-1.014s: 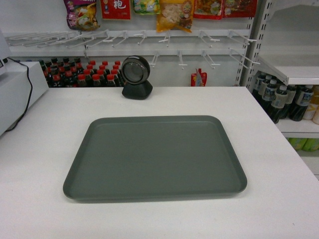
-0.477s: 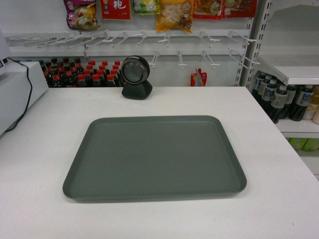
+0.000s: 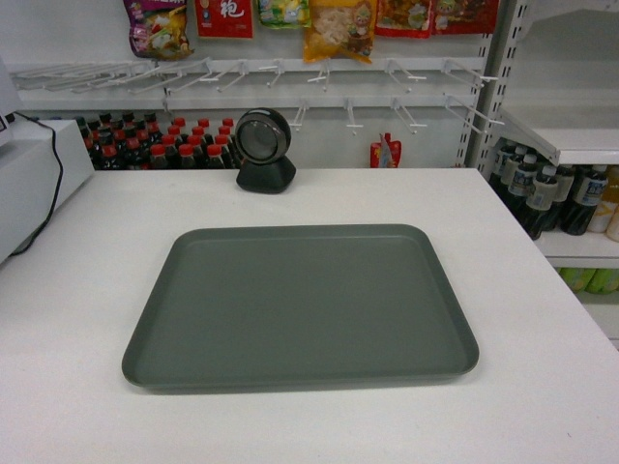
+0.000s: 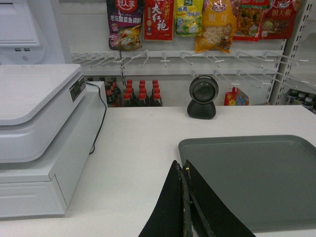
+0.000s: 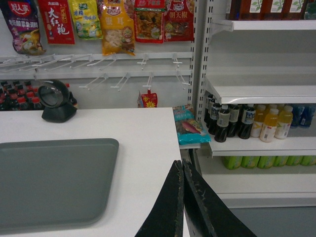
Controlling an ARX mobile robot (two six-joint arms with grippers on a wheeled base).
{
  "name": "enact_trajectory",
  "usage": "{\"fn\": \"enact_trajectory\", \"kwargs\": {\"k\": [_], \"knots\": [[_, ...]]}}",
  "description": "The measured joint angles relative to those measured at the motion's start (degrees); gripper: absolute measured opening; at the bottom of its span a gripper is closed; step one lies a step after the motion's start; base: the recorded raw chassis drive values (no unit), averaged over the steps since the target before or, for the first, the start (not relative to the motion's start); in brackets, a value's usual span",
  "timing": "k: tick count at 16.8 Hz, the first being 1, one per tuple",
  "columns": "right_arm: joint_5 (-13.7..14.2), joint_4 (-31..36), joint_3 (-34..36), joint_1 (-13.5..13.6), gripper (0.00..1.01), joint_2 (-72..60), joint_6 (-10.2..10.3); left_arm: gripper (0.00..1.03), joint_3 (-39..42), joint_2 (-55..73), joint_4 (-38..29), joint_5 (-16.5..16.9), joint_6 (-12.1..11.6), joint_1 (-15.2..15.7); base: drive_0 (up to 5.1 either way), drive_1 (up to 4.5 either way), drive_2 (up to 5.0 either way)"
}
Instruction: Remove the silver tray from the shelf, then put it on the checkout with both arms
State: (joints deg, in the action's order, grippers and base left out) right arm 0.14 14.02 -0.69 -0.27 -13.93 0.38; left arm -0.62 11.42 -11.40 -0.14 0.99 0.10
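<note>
Shop interior, snack packs on pegs behind. Head view: silver tray [image 3: 300, 304] lies flat and square on the checkout [image 3: 542, 319], well in from every edge, just in front of the black scanner [image 3: 264, 150]; no arm over it, so the placing looks done. Left wrist view: left gripper [image 4: 184, 170] jaws pressed together, empty, at the tray's near left corner, cash register [image 4: 37, 133] to its side. Right wrist view: right gripper [image 5: 182, 170] likewise closed on nothing, off the tray's right rim, the shelf [image 5: 261, 91] beyond stocked with bottled drinks.
</note>
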Motion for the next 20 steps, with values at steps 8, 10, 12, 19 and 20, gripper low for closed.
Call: {"fn": "enact_trajectory", "kwargs": {"k": [8, 10, 12, 19, 20], "knots": [[-0.15, -14.29, -0.02, 0.00, 0.67, 13.70, -0.04, 0.70, 0.00, -10.84, 11.63, 0.15, 0.00, 0.00, 0.0, 0.00, 0.0], [-0.15, -14.29, -0.02, 0.00, 0.72, 13.70, -0.04, 0.75, 0.00, -10.84, 11.61, 0.15, -0.02, 0.00, 0.0, 0.00, 0.0], [-0.15, -14.32, -0.02, 0.00, 0.78, 13.70, -0.04, 0.81, 0.00, -10.84, 11.63, 0.13, -0.02, 0.00, 0.0, 0.00, 0.0], [-0.15, -14.29, -0.02, 0.00, 0.98, 13.70, -0.02, 0.98, 0.00, -10.84, 11.63, 0.15, -0.02, 0.00, 0.0, 0.00, 0.0], [-0.15, -14.29, -0.02, 0.00, 0.98, 13.70, -0.02, 0.98, 0.00, -10.84, 11.63, 0.13, -0.02, 0.00, 0.0, 0.00, 0.0]]}}
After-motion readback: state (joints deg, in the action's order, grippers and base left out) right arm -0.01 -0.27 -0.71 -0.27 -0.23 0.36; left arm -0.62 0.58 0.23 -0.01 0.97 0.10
